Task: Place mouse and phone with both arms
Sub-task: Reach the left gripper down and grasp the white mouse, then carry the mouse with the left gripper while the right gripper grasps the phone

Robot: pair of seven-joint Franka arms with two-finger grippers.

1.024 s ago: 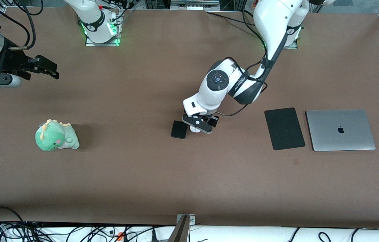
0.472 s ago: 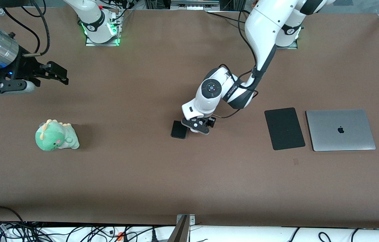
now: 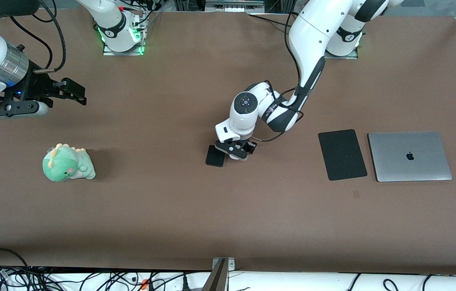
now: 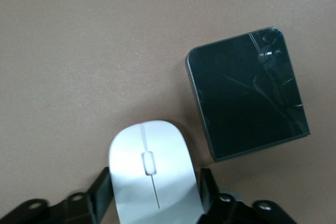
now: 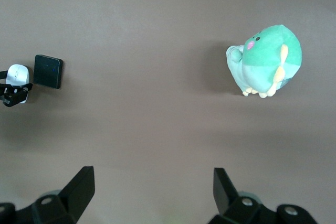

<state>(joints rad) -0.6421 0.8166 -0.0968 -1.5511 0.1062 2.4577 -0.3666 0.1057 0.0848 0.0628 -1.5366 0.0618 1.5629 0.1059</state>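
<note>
The white mouse [image 4: 149,171] lies on the brown table near its middle, beside the black phone [image 4: 247,95], which is on the side toward the right arm's end. My left gripper [image 3: 234,150] is down over the mouse [image 3: 234,156], its fingers [image 4: 103,187] closing in on both long sides. The phone [image 3: 215,156] lies flat and free. My right gripper [image 3: 75,91] hangs open and empty over the table at the right arm's end; in its wrist view [image 5: 154,182] the phone [image 5: 48,71] and mouse [image 5: 17,74] show small and distant.
A green plush dinosaur [image 3: 68,163] sits near the right arm's end. A black mouse pad [image 3: 342,154] and a closed silver laptop [image 3: 409,156] lie side by side toward the left arm's end.
The left arm has lowered and folded in over the mouse, its gripper settling slightly toward the phone. The right gripper has moved a little toward the table's middle.
</note>
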